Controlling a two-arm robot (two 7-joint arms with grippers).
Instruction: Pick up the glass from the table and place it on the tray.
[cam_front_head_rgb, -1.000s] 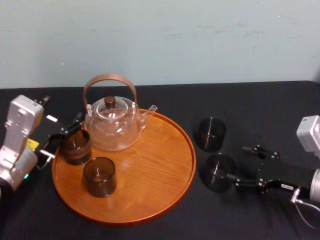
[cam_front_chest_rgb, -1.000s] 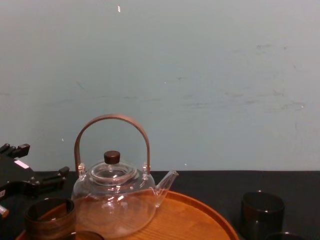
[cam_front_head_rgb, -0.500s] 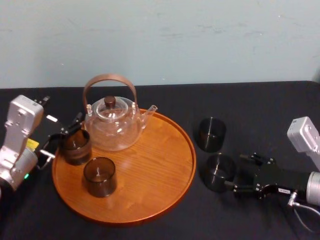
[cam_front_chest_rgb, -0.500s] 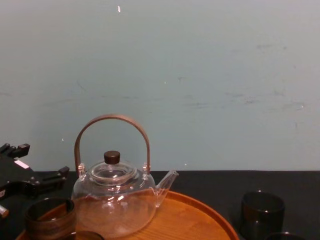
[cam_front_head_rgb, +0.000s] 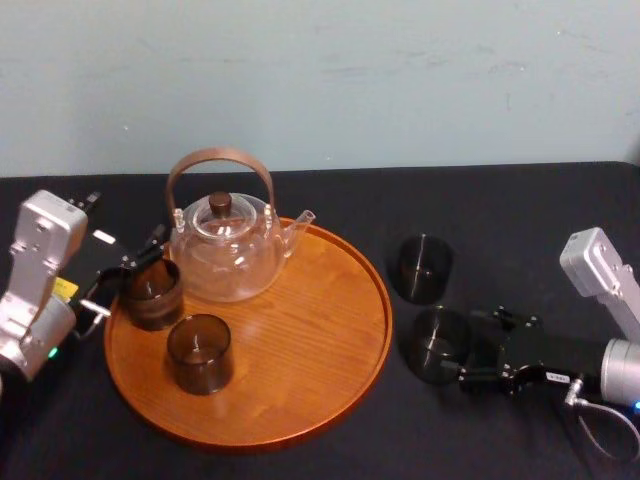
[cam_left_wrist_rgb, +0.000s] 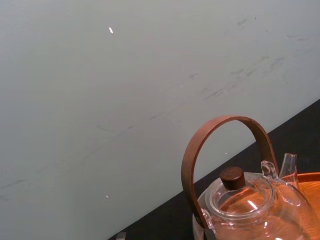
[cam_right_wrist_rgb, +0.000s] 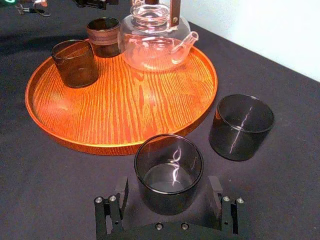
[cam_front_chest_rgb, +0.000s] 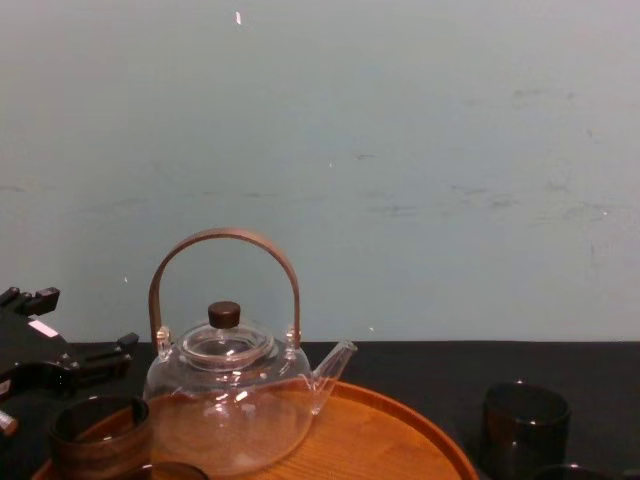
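While the left gripper (cam_front_head_rgb: 125, 275) sits by the tray (cam_front_head_rgb: 300, 335), the right gripper's (cam_right_wrist_rgb: 169, 187) wrist view shows fingers (cam_right_wrist_rgb: 216, 192) spread around the glass (cam_right_wrist_rgb: 169, 170).

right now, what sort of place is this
Probably a robot test bench staged for tea: black-clothed table, bare wall, wooden tray with glass teapot, right gripper open around a dark glass, left gripper at the tray's edge.

Looks like a robotics lab bench, not anybody's kitchen: a table (cam_front_head_rgb: 520, 200) under plain black cloth, shoved against a scuffed pale wall (cam_front_head_rgb: 400, 80). A white left arm (cam_front_head_rgb: 35, 280) and right arm (cam_front_head_rgb: 605, 275) (cable (cam_front_head_rgb: 590, 430) dangling off that one) flank a staged tray (cam_front_head_rgb: 310, 330) of tea things.
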